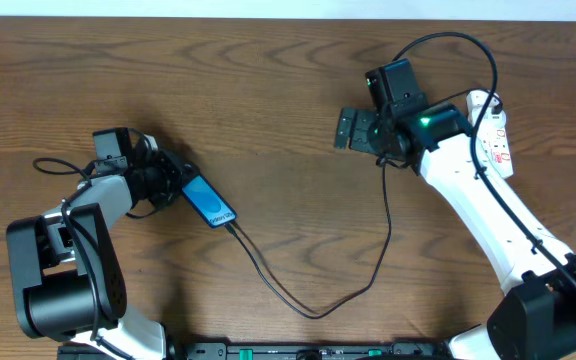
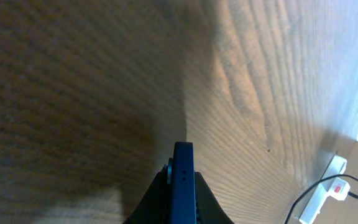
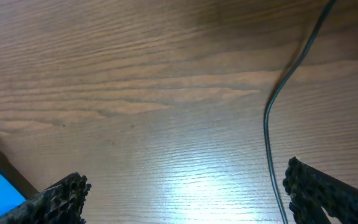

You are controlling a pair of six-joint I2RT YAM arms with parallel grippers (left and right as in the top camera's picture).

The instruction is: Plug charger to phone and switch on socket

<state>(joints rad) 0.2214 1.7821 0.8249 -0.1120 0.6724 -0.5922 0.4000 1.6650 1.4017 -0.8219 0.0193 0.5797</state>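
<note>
The phone [image 1: 209, 202], blue-screened with a dark frame, is held at its left end in my left gripper [image 1: 173, 180], which is shut on it. In the left wrist view the phone [image 2: 183, 180] shows edge-on between the fingers. The charger cable [image 1: 313, 305] runs from the phone's lower right end, where its tip sits, loops across the table and climbs toward the right arm. It also shows in the right wrist view [image 3: 275, 112]. My right gripper [image 1: 353, 128] is open and empty above bare wood. The white socket [image 1: 495, 135] lies at the right edge, partly behind the right arm.
The socket [image 2: 328, 186] also appears far right in the left wrist view with a red mark. A thick black robot cable [image 1: 448, 45] arcs over the right arm. The table's far edge runs along the top.
</note>
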